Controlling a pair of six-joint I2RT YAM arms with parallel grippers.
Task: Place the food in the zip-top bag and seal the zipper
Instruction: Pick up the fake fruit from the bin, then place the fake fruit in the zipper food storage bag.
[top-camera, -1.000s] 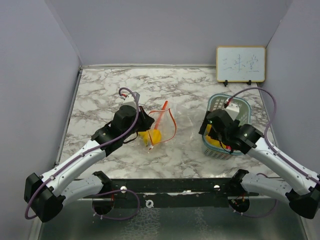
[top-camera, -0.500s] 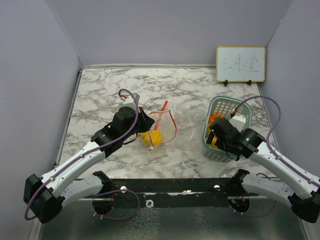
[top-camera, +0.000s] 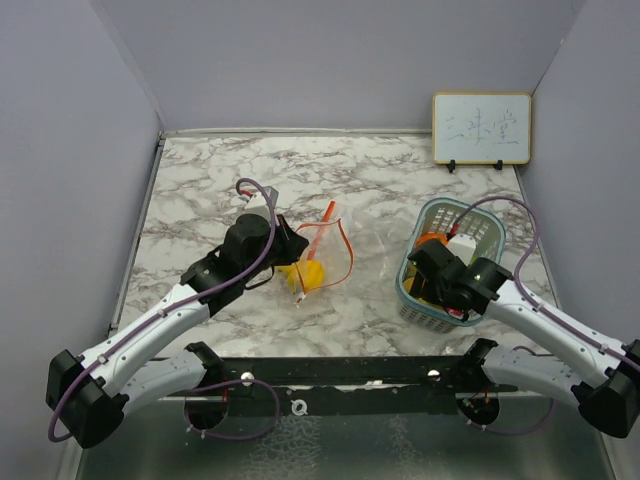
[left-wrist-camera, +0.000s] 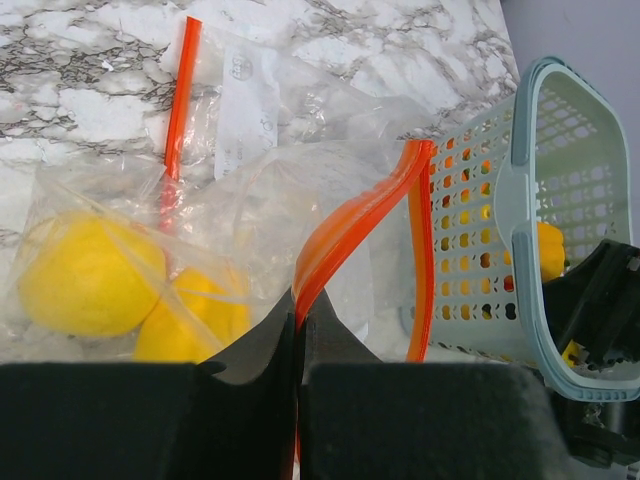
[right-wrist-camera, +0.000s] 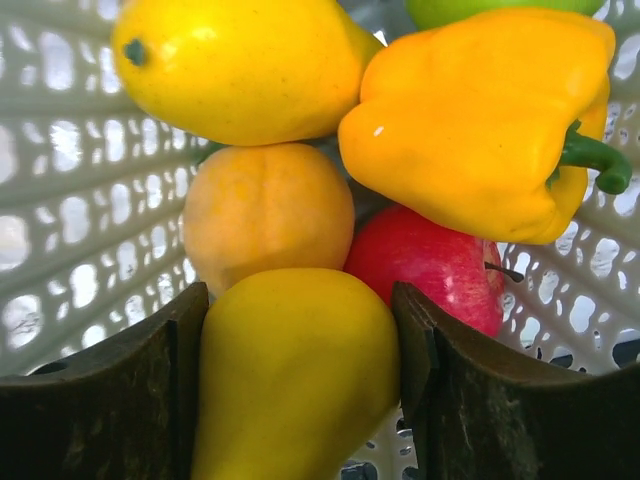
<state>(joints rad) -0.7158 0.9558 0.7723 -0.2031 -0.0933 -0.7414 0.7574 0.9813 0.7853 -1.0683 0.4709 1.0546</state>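
Pinching bag (left-wrist-camera: 265, 190) zipper (left-wrist-camera: 345, 232) tight in left gripper (left-wrist-camera: 300, 335), clasping yellow pear (right-wrist-camera: 295, 385) in basket (right-wrist-camera: 60, 200) between right gripper (right-wrist-camera: 300, 335) fingers.

We count two yellow fruits (left-wrist-camera: 90, 275) inside one zip-top bag (left-wrist-camera: 330, 130). One mesh basket (right-wrist-camera: 60, 200) shows us six pieces: one yellow pear-shaped fruit (right-wrist-camera: 295, 380), one yellow oval fruit (right-wrist-camera: 240, 65), one orange round fruit (right-wrist-camera: 268, 215), one red apple (right-wrist-camera: 430, 265), one yellow pepper (right-wrist-camera: 470, 120), one green piece (right-wrist-camera: 500, 8).

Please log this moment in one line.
left gripper: shut on zipper strip; right gripper: shut on yellow pear in basket; zip-top bag: two yellow fruits
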